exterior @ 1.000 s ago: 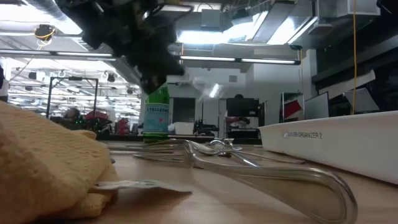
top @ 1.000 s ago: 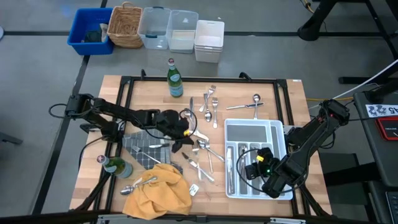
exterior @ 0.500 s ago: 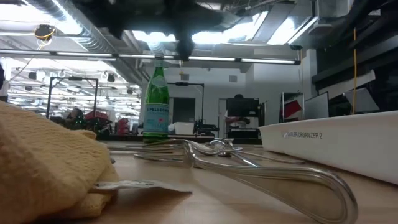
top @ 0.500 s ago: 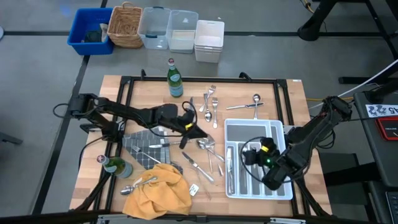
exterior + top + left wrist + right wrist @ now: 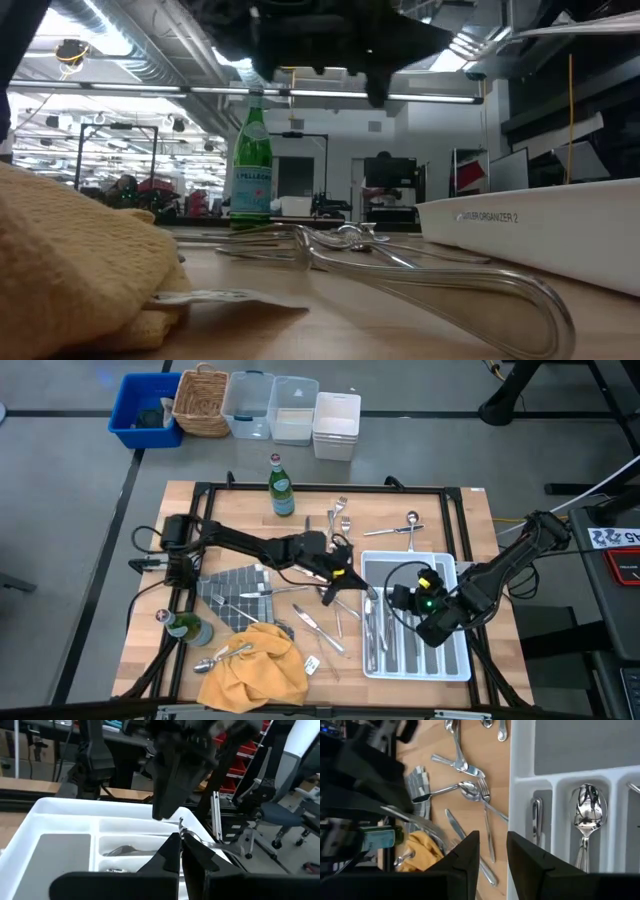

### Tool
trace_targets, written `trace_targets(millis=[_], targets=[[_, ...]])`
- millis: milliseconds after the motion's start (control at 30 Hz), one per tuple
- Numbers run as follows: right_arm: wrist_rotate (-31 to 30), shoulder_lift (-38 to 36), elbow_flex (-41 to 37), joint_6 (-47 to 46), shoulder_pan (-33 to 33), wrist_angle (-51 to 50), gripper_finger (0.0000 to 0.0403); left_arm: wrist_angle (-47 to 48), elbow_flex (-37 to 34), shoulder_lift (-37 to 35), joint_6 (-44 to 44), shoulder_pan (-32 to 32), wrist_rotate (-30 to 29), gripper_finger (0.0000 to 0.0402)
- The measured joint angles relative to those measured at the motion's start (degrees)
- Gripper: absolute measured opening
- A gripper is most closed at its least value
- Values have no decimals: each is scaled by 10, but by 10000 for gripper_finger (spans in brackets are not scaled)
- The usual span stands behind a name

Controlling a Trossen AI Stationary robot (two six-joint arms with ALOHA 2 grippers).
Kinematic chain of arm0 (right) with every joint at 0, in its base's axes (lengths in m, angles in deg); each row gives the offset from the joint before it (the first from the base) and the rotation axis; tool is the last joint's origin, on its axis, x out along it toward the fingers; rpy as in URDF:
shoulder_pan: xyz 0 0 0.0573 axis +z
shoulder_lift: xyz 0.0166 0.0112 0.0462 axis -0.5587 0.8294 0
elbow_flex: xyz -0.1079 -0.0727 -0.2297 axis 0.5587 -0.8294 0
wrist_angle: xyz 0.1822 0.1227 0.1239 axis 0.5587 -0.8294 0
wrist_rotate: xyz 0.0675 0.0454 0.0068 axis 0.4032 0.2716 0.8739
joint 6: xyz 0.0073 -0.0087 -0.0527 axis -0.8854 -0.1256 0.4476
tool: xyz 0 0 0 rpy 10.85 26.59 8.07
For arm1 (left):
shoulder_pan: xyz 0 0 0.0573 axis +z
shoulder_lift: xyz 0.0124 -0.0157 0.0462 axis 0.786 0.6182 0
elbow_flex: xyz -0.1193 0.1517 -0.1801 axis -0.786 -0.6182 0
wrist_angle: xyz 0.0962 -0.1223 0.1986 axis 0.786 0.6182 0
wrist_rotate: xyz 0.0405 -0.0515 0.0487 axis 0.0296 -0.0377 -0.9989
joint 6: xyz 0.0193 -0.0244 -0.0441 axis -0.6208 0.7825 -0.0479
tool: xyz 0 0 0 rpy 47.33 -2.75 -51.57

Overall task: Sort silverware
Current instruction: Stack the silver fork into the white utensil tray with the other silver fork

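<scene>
Wooden table (image 5: 460, 520) is carrying the whole spread, framed by a black rail. White divided tray (image 5: 410, 567) is sitting at the right side of it, with several pieces of silverware already lying in its narrow slots; the wide compartment at the far end is showing bare grey.

Left arm is reaching across from the left edge toward the tray. Left gripper (image 5: 338, 582) is hanging just beside the tray's left wall, fingers pinched together on a slim piece of silverware (image 5: 200, 838); in the left wrist view the shiny piece is sticking out past the fingertips, over the tray's near wall. Which kind of piece it is cannot be told.

Right arm is coming in from the right edge, right gripper (image 5: 402, 598) poised over the tray's slots with its fingers standing apart and nothing between them. The right wrist view is showing a spoon (image 5: 588, 810) lying in the slot under it.

Yellow cloth (image 5: 255, 665) is bunched at the near left corner, a grey checked cloth (image 5: 228, 592) lying beside it. Green bottle (image 5: 281, 487) is standing upright at the far edge.

Loose silverware (image 5: 337, 528) is lying scattered mid-table, between the bottle and the tray, more of it near the yellow cloth.
</scene>
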Motion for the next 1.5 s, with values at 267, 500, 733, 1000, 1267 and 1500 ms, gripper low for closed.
trace_targets(millis=[267, 500, 733, 1000, 1267, 1500], targets=[[-30, -55, 0, 26, 0, -31, 99, -1, 87, 90, -6, -6, 6, 0], [-46, -77, 0, 25, 0, -46, 99, -1, 191, 180, -19, -22, 6, 0], [-46, -81, 0, 25, 0, -43, 99, -1, 301, 267, -97, -40, 6, 0], [-45, -81, 0, 24, 0, -43, 99, 1, 348, 325, -192, -49, 4, 0], [-45, -81, 0, 24, 0, -43, 99, 32, 348, 337, -292, -47, -56, 0], [-45, -81, 0, 24, 0, -43, 99, 35, 348, 337, -349, -47, -77, 11]])
